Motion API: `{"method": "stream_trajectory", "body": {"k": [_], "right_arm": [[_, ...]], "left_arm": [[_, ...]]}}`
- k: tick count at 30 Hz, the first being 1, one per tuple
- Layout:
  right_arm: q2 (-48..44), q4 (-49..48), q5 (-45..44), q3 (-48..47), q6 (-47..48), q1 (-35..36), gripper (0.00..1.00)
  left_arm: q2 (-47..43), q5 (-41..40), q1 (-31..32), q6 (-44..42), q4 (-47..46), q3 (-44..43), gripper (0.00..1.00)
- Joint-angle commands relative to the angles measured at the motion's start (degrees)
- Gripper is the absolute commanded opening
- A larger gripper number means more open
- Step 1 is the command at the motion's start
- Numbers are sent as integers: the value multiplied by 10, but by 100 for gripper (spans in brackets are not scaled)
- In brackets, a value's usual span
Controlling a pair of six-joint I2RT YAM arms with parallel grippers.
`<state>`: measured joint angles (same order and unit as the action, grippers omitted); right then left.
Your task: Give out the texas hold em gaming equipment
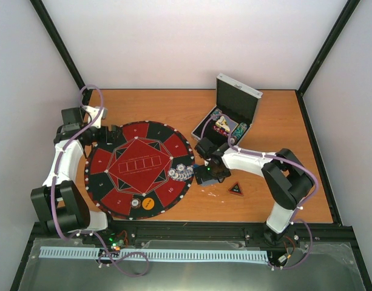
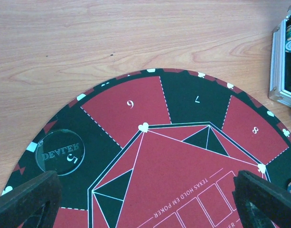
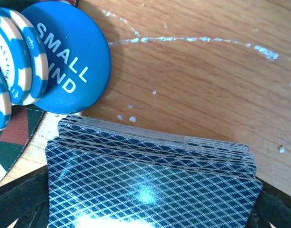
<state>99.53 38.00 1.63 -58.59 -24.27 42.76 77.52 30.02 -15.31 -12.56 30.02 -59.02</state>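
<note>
Presently the right fingers [image 3: 14,209] stand wide, one on either side of the deck of playing cards [image 3: 150,185]. The deck lies face down on the counter [image 3: 207,80], just off the rim of the mat [image 2: 131,109]; whether the fingers touch its edges I cannot tell. Likely reason for the bare-wood spot: both fingers can get beside the deck there. The left fingers [image 2: 26,199] are also wide and hold nothing. They hover over the mat near the DEALER disc [image 2: 58,152], which lies flat in seat 5, presumably marking that seat.

Count.
- Decks: one, slightly fanned.
- Discs: one clear DEALER; one blue SMALL BLIND disc [image 3: 71,57] just beside the deck; one yellow disc [image 1: 147,203] at the mat's near edge.
- Poker chips [image 3: 17,52]: three blue-and-cream in the wrist view, overlapping the blue disc. The overhead cluster is too small to count.
- Triangle marker [image 1: 235,189]: one, on the counter right of the deck.

More chips sit in the open aluminium case [image 1: 237,97], so distribution looks partway.
</note>
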Motion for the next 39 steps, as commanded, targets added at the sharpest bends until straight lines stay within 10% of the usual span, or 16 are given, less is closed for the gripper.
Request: {"method": "stream_trajectory", "body": {"k": [1, 16, 28, 39], "right_arm": [[-8, 9, 10, -6, 4, 5, 100], [-143, 44, 97, -4, 75, -68, 100], [-270, 45, 82, 58, 117, -283, 100], [-299, 27, 77, 87, 120, -321, 100]], "left_arm": [[1, 33, 2, -12, -8, -3, 100], [78, 27, 270, -64, 37, -116, 99], [255, -120, 606, -103, 30, -175, 100], [349, -67, 634, -70, 18, -216, 100]]}}
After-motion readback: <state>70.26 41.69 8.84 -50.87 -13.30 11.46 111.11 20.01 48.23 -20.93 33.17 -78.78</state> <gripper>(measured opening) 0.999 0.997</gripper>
